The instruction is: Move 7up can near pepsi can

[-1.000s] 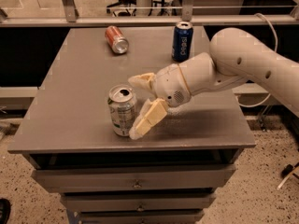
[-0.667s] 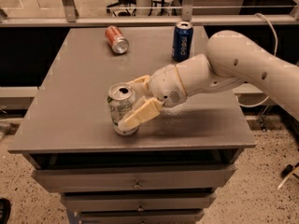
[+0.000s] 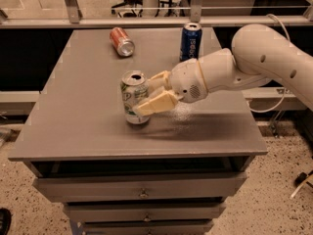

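Bench (image 3: pixel 73 111): grey top over a stack of drawers (image 3: pixel 142 192). Far left-of-centre, a red-orange can (image 3: pixel 122 41) lies on its side, well apart from the work. Next along, the 7up can (image 3: pixel 134 98) is upright over the front-middle of the bench, base apparently just off the surface. The claw (image 3: pixel 143 96) comes in from the right at can height. One finger sits behind the can and the other across its front, both seeming to touch its wall, so the claw reads as pinching the 7up can rather than spread. Further right and toward the back edge, the pepsi can (image 3: pixel 190 42) stands upright, well apart from the 7up can. The white arm (image 3: pixel 264 58) stretches in from the far right. Step in hand, by my reading: grasp made, carry just begun. The next move calls for a little more lift, a sweep back and right, then a set-down just beside the pepsi can without bumping it.
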You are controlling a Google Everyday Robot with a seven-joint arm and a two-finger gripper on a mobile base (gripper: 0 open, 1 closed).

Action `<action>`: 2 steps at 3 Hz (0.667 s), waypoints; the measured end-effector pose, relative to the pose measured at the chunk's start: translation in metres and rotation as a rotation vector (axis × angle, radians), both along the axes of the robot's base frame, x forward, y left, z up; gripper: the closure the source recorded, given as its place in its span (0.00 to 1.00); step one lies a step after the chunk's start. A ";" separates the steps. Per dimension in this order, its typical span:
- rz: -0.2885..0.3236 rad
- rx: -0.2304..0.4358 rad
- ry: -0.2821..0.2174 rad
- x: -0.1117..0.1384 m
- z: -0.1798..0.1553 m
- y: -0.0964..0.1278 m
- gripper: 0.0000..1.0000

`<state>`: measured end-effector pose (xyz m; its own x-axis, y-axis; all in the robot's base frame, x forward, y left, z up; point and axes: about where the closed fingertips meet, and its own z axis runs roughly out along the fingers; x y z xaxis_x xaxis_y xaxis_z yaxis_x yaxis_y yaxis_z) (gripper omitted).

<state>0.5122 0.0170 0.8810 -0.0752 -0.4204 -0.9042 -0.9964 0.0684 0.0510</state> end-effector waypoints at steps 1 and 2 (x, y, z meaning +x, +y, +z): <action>-0.041 -0.030 -0.073 0.025 0.028 -0.023 1.00; -0.075 -0.084 -0.149 0.052 0.054 -0.055 1.00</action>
